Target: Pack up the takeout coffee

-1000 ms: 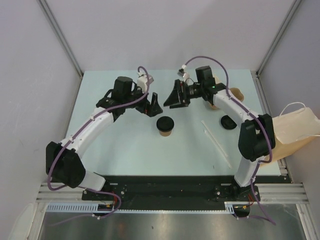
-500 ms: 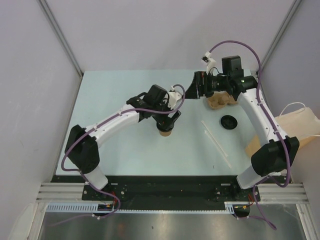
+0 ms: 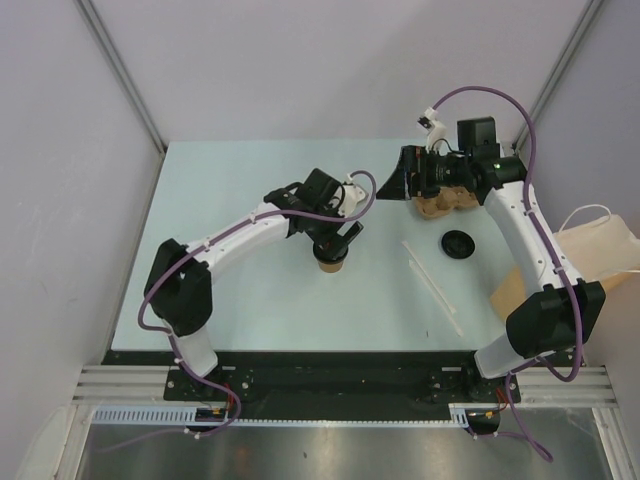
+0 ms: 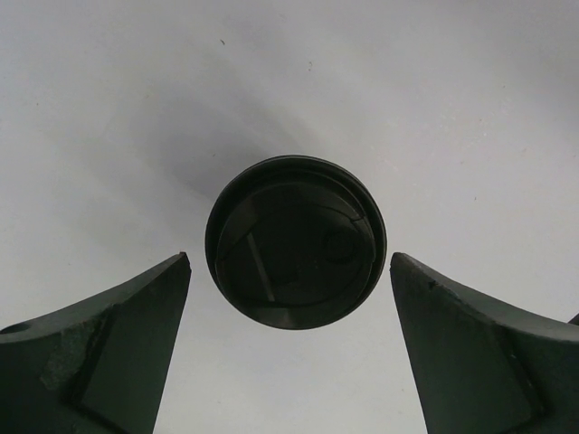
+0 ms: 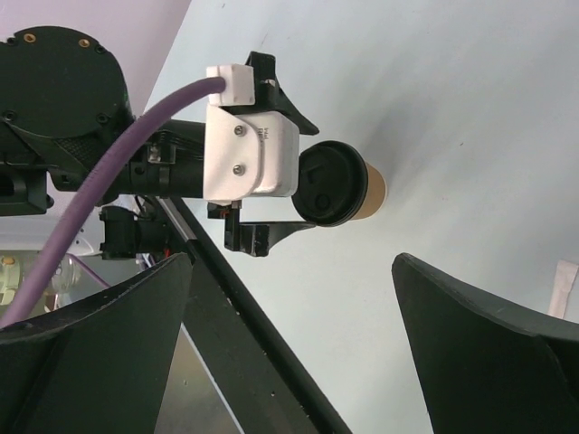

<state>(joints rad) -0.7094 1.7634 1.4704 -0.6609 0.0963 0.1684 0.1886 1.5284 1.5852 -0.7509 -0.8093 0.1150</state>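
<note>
The left gripper [image 3: 337, 238] hangs tilted over the small kraft-brown paper cup with its round black plastic lid [image 3: 330, 262], which stands upright near the middle of the pale flat table [image 3: 220, 190]. In the left wrist view the two dark fingers [image 4: 109, 348] stand released, one at the cup's 9 o'clock and one at its 3 o'clock, with bare table between each and the lid. The spread seems meant to straddle the cup before any squeeze.

At the cup's 2 o'clock the right gripper [image 3: 393, 183] hovers with its fingers spread and nothing between them. It points back toward the cup, probably waiting clear of the left arm. Just beside it, at its 3 o'clock, lies the flat brown cardboard cup carrier [image 3: 447, 203]. A loose round black plastic lid [image 3: 459, 243] rests at the carrier's 6 o'clock. I cannot pick out a second cup.

Off the table's 3 o'clock edge, the tall brown paper bag with white handles [image 3: 600, 250] waits, likely the packing destination.
</note>
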